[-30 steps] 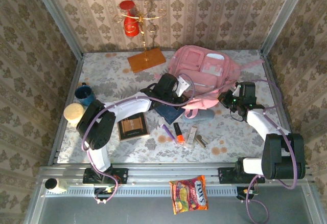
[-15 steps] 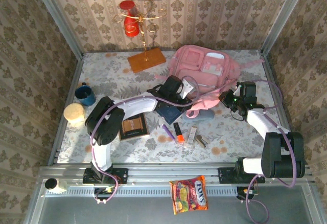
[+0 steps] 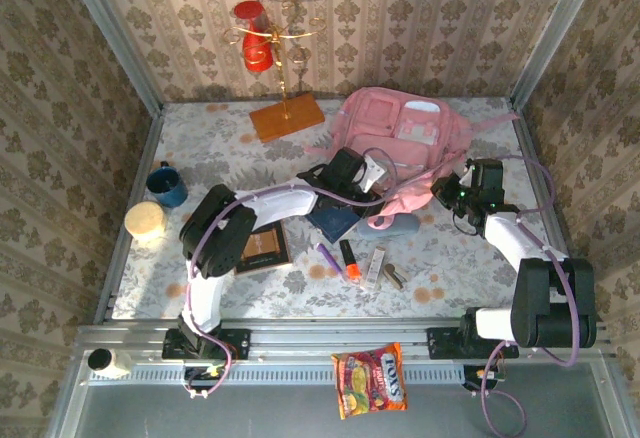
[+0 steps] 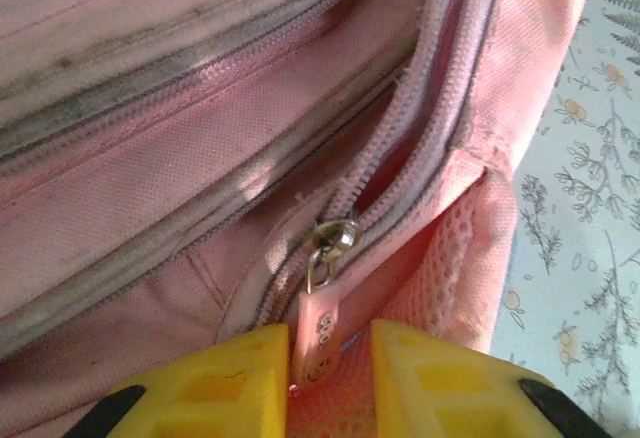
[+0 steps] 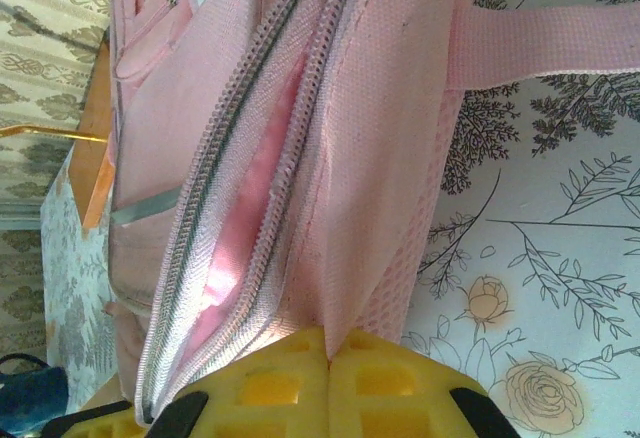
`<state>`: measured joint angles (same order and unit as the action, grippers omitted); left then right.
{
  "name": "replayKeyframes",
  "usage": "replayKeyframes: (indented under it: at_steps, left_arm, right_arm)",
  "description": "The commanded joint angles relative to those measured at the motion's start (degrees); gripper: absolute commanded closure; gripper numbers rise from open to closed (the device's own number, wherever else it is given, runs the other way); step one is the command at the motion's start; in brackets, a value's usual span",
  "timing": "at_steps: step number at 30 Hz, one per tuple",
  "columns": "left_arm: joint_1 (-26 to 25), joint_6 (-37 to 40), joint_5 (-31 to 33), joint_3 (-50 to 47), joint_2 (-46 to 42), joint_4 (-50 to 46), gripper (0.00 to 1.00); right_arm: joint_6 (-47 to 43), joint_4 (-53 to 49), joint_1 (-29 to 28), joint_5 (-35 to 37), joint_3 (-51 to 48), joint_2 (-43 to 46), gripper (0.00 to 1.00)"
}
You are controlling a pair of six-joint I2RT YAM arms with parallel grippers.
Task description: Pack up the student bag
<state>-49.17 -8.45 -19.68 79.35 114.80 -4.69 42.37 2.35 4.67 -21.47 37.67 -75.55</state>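
1. Student bag [image 3: 372, 123] lies at the surface's far right corner, its main zip partly undone.
2. Left tool [image 4: 330, 353]: yellow fingers slightly spread, with the pink zip pull [image 4: 318, 330] hanging between them; its embossed marks are unreadable.
3. Right tool [image 5: 330, 358]: pressed together, pinching the bag's fabric beside the zip.
4. Snack packet [image 3: 371, 379] lies off the near edge, lettering possibly "TOYS".

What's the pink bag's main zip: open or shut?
Partly open. On the student bag, zip teeth gape, lining showing; slider sits partway.
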Motion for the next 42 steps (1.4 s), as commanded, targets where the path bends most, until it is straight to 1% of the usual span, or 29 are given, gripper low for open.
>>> replayKeyframes:
  at_steps: [1,2,5,8,12,16,17,19,22,23,26,27,30,33,36,42]
  left_arm:
    - [-0.4,-0.9,4.1,1.3,2.0,-1.7,0.76]
    - [-0.4,-0.7,4.9,1.3,1.9,-1.9,0.80]
    - [-0.4,0.7,7.9,0.7,0.7,-2.3,1.00]
    - [-0.3,2.4,12.6,-1.9,-2.4,-1.3,1.00]
    - [0.1,5.5,20.5,-2.7,-4.5,-4.3,1.00]
    - [1.5,6.7,23.1,-3.5,-4.8,-5.4,1.00]
    - [1.8,6.7,23.1,-3.9,-5.1,-5.3,1.00]
    - [2.2,6.8,19.6,-4.8,-6.2,-4.2,1.00]
    - [2.5,4.3,8.9,-5.8,-8.1,-1.3,1.00]
    - [2.4,2.8,5.0,-5.8,-8.5,-0.3,0.98]
    - [2.0,-2.5,-0.7,-5.6,-8.8,2.3,0.79]
    - [1.4,-3.8,-1.1,-5.2,-8.6,2.5,0.74]
    - [-1.0,-4.9,1.0,-1.9,-7.4,-1.8,0.64]
    - [-2.9,-7.1,4.8,0.9,-6.2,-5.8,0.60]
    - [-4.2,-9.9,8.9,3.3,-4.5,-8.7,0.58]
    - [-5.0,-12.4,11.9,7.1,-0.8,-10.8,0.58]
  right_arm:
    - [0.1,3.7,-0.2,-1.8,0.0,0.3,1.00]
    - [-0.2,3.4,-0.1,-1.5,0.1,0.4,1.00]
    - [-1.9,1.5,0.2,-0.4,0.7,0.7,1.00]
    - [-4.3,-1.1,1.0,1.9,1.5,1.4,1.00]
    - [-7.3,-4.9,2.2,5.0,2.8,1.9,1.00]
    - [-8.0,-5.9,2.8,5.3,3.2,1.7,1.00]
    - [-8.1,-6.0,2.8,5.2,3.3,1.7,1.00]
    - [-7.6,-5.1,2.8,3.8,3.2,1.3,1.00]
    - [-6.7,-2.9,2.7,1.3,2.6,0.7,1.00]
    - [-6.5,-2.4,2.7,0.7,2.4,0.4,1.00]
    - [-6.3,-1.8,2.5,0.2,2.2,-0.2,1.00]
    - [-6.3,-1.8,2.5,0.1,2.2,-0.3,1.00]
    - [-6.0,-1.5,2.4,-0.3,2.1,-0.6,1.00]
    - [-5.7,-1.4,2.3,-0.5,2.2,-0.5,1.00]
    - [-5.4,-1.2,2.0,-0.6,2.3,-0.2,1.00]
    - [-4.8,-0.6,1.2,-0.7,2.0,-0.1,1.00]
